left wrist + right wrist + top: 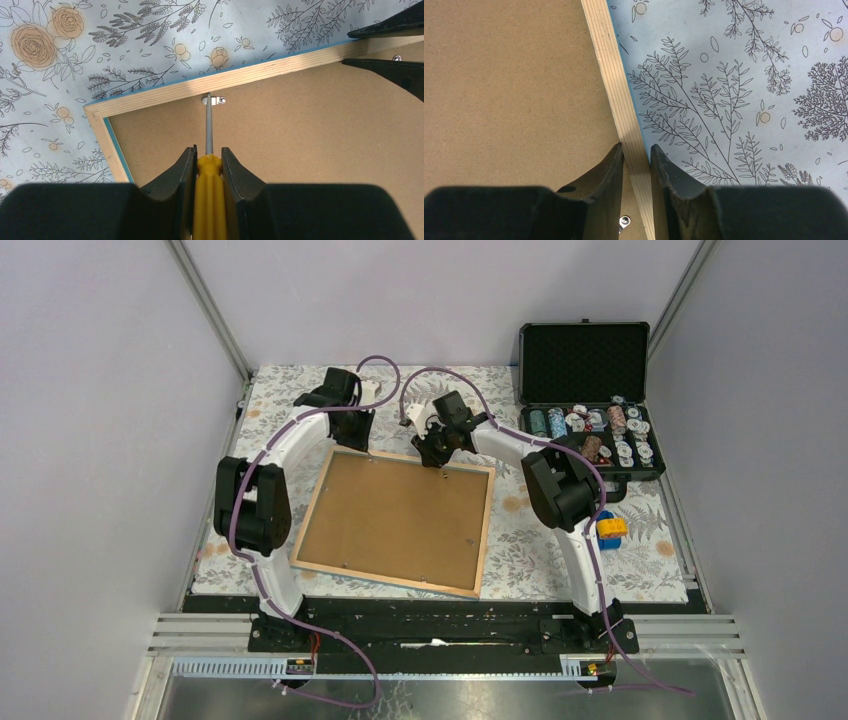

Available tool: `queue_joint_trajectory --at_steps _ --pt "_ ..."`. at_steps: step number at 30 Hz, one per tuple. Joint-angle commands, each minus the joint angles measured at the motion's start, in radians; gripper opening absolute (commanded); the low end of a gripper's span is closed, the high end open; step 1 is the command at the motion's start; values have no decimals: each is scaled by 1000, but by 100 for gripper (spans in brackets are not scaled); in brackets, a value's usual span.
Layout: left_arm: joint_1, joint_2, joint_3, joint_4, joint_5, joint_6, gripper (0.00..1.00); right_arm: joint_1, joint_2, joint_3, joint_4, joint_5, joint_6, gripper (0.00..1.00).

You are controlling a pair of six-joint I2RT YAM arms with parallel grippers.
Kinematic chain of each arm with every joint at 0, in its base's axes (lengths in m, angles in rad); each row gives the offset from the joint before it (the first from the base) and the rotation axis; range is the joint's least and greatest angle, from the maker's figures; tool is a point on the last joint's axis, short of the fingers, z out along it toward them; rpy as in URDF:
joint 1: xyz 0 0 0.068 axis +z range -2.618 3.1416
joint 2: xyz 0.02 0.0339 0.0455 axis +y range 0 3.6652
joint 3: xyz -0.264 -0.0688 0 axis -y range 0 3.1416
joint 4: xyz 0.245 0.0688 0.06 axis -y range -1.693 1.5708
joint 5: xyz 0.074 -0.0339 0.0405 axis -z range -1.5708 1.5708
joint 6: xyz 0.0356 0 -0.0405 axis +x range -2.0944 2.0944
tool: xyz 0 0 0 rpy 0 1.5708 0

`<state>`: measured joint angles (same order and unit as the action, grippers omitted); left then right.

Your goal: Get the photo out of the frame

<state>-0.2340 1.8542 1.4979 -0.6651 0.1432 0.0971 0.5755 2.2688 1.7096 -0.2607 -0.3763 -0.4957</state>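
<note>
Photo hidden from every view, the frame point(395, 520) lies face down in the middle of the floral tablecloth point(560, 560), its brown backing board up. From the top camera, both arms reach over its far edge: the left gripper point(352, 435) at the far left corner, the right gripper point(437, 455) midway along the far rim. A black case point(590, 400) of small round pieces stands open at the far right, and a yellow-and-blue toy point(610, 530) sits by the right arm, both well apart from the work.

The left wrist camera shows the left gripper point(208, 152) closed narrowly on the yellow handle of a screwdriver point(209, 190), whose tip touches a small metal tab point(214, 100) holding the board against the pale wood rim point(225, 80).

The right wrist camera shows the right gripper point(636, 150) pinching the rim point(616, 75), one finger on each side, seemingly steadying it.

The frame looks stiff and light, likely to slide on the cloth unless held. The photo is probably a thin sheet, easily creased, best lifted by an edge. Tabs and backing board stand in the way first.
</note>
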Motion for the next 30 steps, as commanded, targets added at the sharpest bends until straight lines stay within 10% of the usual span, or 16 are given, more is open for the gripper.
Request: queue_joint_trajectory --at_steps 1,30 --pt "-2 13 38 30 19 10 0 -4 5 -45 -142 101 7 0" --pt "-29 -84 -94 -88 114 101 0 -5 15 -46 -140 120 17 0"
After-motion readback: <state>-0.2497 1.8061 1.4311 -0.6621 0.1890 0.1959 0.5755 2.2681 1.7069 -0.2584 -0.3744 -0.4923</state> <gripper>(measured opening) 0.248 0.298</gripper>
